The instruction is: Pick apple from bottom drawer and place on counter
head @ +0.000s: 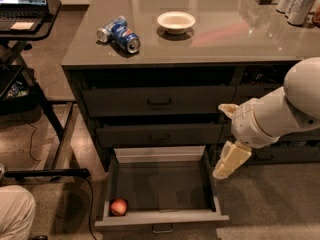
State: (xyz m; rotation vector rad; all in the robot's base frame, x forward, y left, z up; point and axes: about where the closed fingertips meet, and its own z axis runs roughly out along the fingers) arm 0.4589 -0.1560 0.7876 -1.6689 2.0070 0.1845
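The apple (118, 207) is small and red-orange and lies in the front left corner of the open bottom drawer (161, 218). The drawer is pulled out at floor level, with a grey inside and a small metal handle at its front. The counter (215, 36) is the glossy grey-brown top of the drawer cabinet. My gripper (222, 172) hangs from the white arm, pointing down and left, high above the drawer, at about counter height. It is well right of the apple and holds nothing that I can see.
On the counter lie two blue soda cans (119, 33) on their sides and a white bowl (176, 21); more cans (297, 1) stand at the back right. A black laptop desk (30, 19) stands left. A person's knee (15, 211) is at bottom left.
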